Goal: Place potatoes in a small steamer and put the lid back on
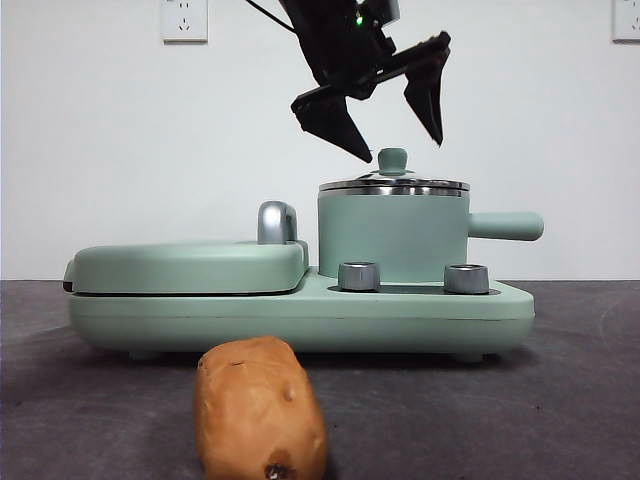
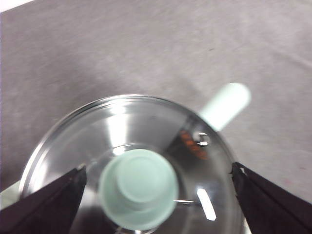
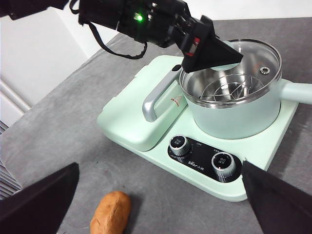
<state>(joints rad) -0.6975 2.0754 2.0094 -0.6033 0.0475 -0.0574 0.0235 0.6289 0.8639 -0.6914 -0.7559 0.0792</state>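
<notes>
Hovering left pincer (image 1: 388, 128), jaws spread, directly above lid (image 1: 394, 185) knob (image 2: 138, 188); lid seated on small steamer (image 1: 393, 236). Right pincer (image 3: 156, 195) spread wide, waiting above counter (image 3: 63, 117); nearer potato (image 1: 259, 410), which lies before cooker base (image 1: 300, 315), long axis toward front camera. Potato's near end cut off.
</notes>
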